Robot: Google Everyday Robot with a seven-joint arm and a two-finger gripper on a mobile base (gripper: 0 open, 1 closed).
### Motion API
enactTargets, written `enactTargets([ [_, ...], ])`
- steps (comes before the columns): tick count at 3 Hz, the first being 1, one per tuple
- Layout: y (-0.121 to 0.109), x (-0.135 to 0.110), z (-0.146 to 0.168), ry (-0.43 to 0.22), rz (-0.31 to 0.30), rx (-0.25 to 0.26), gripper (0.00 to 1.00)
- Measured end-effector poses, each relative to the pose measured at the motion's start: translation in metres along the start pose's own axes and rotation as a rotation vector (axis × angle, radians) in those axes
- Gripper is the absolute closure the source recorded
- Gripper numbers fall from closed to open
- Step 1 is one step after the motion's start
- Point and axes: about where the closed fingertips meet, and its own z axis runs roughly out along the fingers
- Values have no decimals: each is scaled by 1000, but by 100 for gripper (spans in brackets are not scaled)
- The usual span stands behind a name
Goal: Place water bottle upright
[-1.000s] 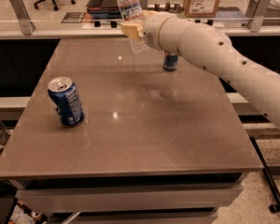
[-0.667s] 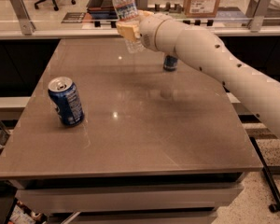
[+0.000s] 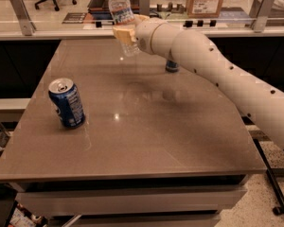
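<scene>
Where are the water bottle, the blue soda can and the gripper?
water bottle (image 3: 120, 8): camera view, its upper body, above the gripper.
blue soda can (image 3: 67, 103): camera view, middle of its side wall.
gripper (image 3: 125, 33): camera view, between its fingertips, clamped around the bottle's middle.

water bottle (image 3: 121, 8): was clear, ribbed, glossy plastic
gripper (image 3: 126, 33): had matt tan pads, clamped round the bottle above the table's far edge
arm (image 3: 217, 67): was smooth cream plastic
table (image 3: 156, 126): was smooth, brown, faintly reflective
can (image 3: 66, 103): was shiny printed metal
</scene>
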Motion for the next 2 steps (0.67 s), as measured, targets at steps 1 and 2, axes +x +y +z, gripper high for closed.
enactTargets([
  [1,1,10,10,2,10,-12,100],
  [2,3,22,19,-16,35,-21,100],
])
